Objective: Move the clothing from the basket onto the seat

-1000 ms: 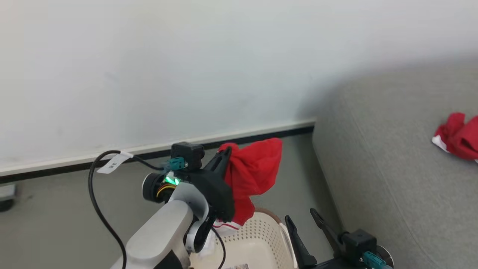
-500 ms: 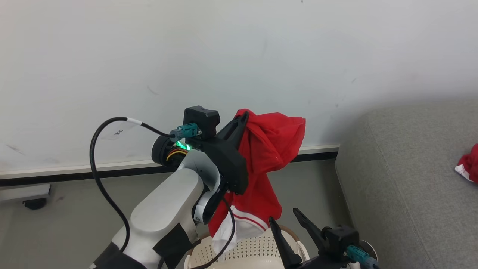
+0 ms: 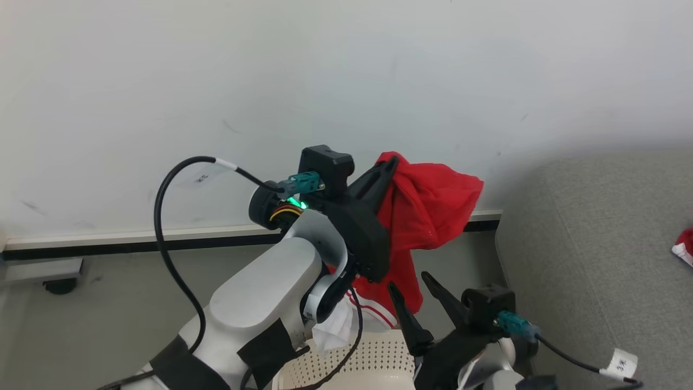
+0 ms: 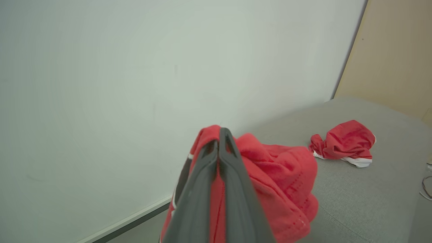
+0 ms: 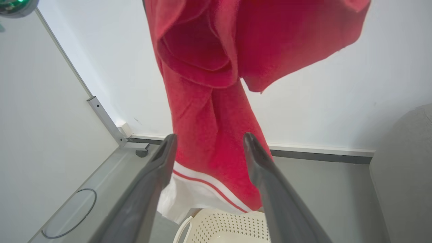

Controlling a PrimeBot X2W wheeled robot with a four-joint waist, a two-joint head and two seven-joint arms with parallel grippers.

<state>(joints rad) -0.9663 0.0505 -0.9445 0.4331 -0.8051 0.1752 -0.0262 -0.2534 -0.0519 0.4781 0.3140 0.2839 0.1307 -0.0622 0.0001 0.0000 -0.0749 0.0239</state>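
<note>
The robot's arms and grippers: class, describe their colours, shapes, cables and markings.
The left gripper and right gripper each have two long dark fingers on black mounts. The left forearm is pale grey with black bands. Black cables with white tags plug into teal connectors; a green light glows.

A: Pale grey shell on left forearm (image 3: 265, 287), black bands (image 3: 260, 352) near the elbow. A black cable (image 3: 162, 227) loops to a teal plug (image 3: 303, 183), with a green light (image 3: 295, 203) beneath.
B: Noted. Both matte black: left claw (image 3: 392, 161), right claw (image 3: 407, 281); fingers long, tapered. The right cable (image 3: 563, 355) carries a white tag (image 3: 621, 364).
</note>
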